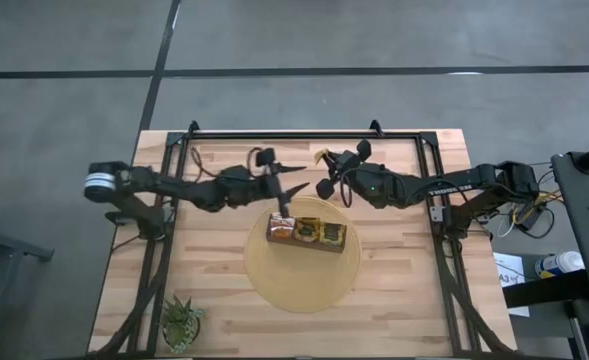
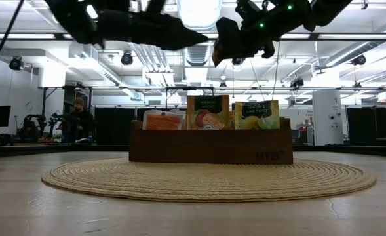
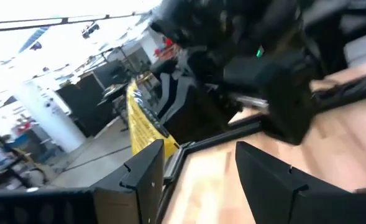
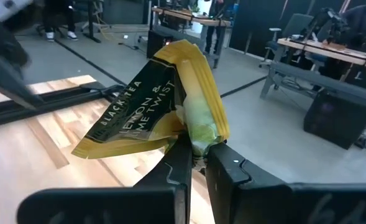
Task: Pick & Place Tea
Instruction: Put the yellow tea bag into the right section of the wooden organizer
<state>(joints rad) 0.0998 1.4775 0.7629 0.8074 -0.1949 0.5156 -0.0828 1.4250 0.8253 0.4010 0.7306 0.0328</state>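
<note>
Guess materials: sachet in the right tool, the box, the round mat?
Sachet: glossy printed film or foil-paper, creased where the right tool pinches it. Box: dark stained wood, apparently matte. Round mat: woven straw-like fibre, visible coiled ribs.

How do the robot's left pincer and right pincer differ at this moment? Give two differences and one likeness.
The left pincer stands open and empty; the right pincer is shut on a yellow lemon-lime tea sachet. The left pincer hangs behind the wooden box; the right pincer hangs farther beyond the round mat. Both are dark, two-fingered and raised above the table.
</note>
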